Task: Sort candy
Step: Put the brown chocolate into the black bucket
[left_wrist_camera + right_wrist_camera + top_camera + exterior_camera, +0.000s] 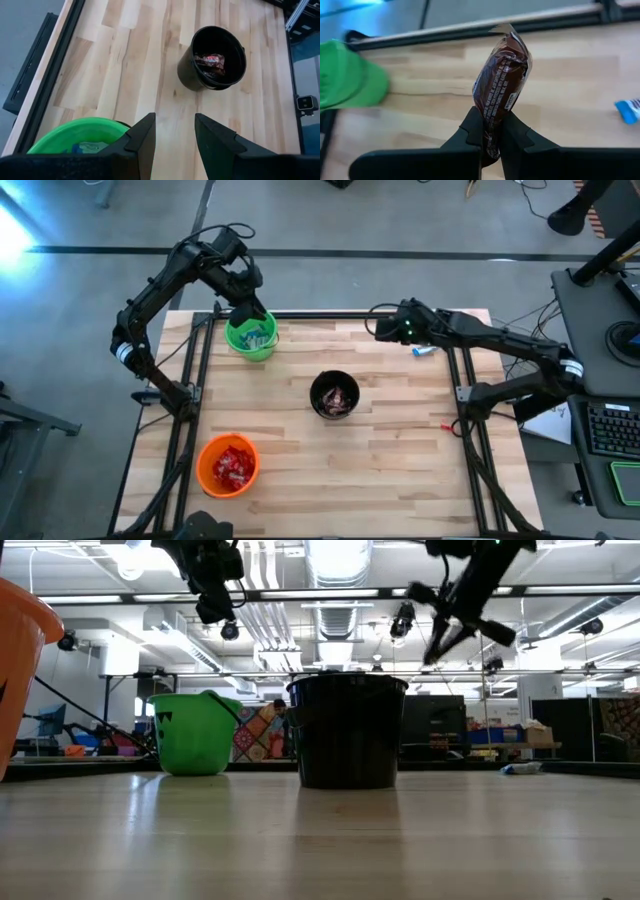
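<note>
My right gripper (pixel 491 122) is shut on a dark brown candy (pixel 501 75) and hangs above the table's far side (pixel 381 326), between the green cup (pixel 250 337) and a blue-and-white candy (pixel 424 351) lying flat on the wood. My left gripper (pixel 174 132) stands open over the green cup's rim (pixel 80 131), near the far left corner, with nothing between its fingers. The green cup holds blue-and-white candy. The black cup (pixel 334 394) at mid-table holds brown candy (pixel 212 62). The orange cup (pixel 228 465) near the front left holds red candy. My right gripper pinches the brown candy by one end (pixel 492 111) between its two fingers (pixel 470 129). The rest of the bar sticks out past the fingertips, its crimped far end (pixel 504 29) free. The gripper slants downward, and the candy is lifted clear of the table.
Black rails (pixel 200 370) run along the table's left and right sides (pixel 462 395) and its far edge. Bare wood lies between the three cups and across the table's right half.
</note>
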